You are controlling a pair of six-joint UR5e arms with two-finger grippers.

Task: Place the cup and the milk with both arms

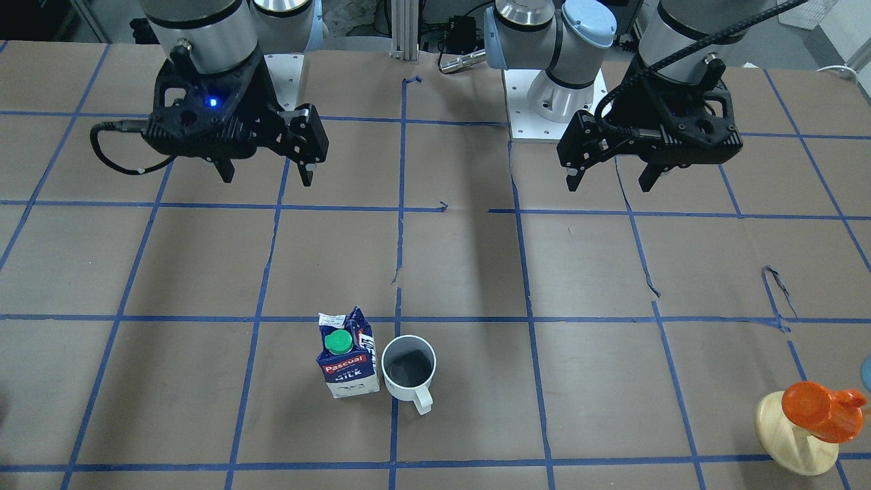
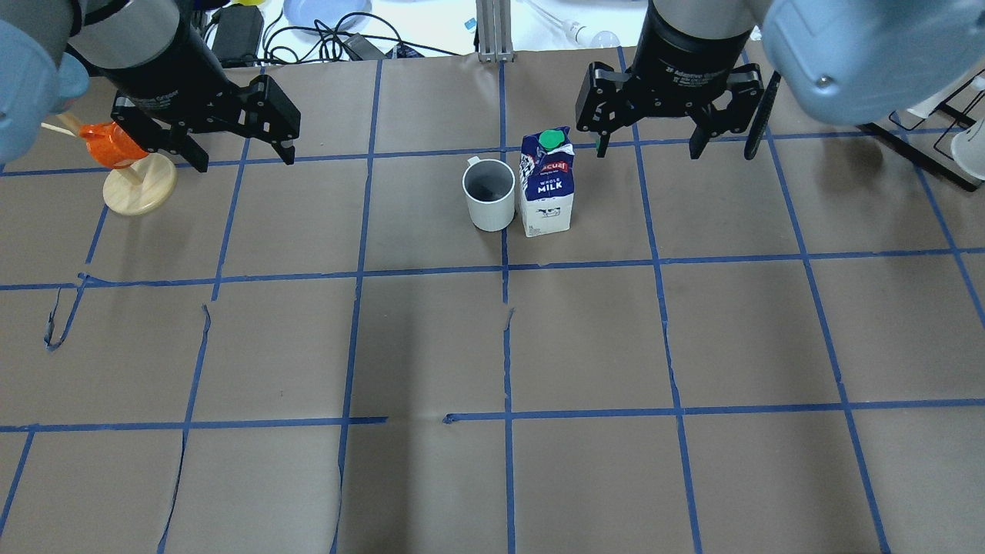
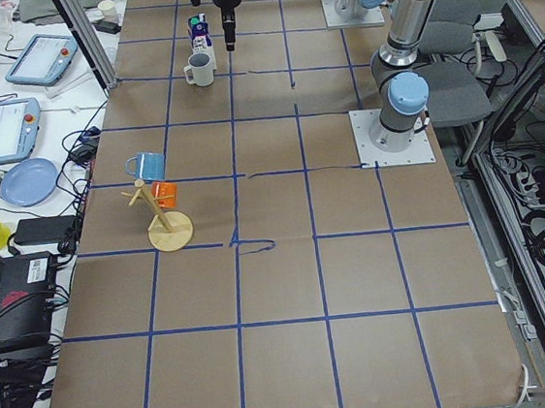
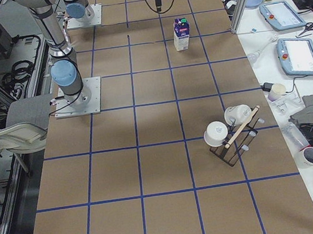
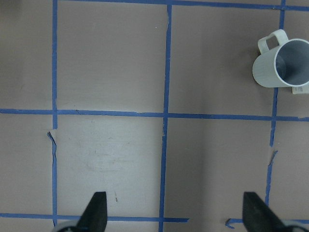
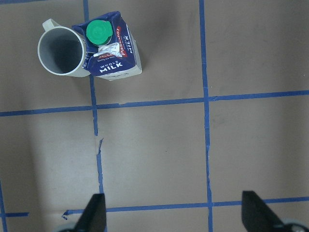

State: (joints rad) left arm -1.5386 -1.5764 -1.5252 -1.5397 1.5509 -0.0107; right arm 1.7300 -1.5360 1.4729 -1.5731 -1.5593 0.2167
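Cup (image 1: 408, 369): white, dark inside, upright on brown surface (image 1: 204, 272) gridded with blue tape.
Milk carton (image 1: 347, 364): upright, green cap on top, close against cup, on the robot's right of it.
Left pincer (image 1: 610, 182): spread wide, empty, raised, well apart from both.
Right pincer (image 1: 265, 175): spread wide, empty, raised.

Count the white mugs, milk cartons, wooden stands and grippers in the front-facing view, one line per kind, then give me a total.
White mug: 1
Milk carton: 1
Wooden stand: 1
Grippers: 2, the left gripper and the right gripper
Total: 5
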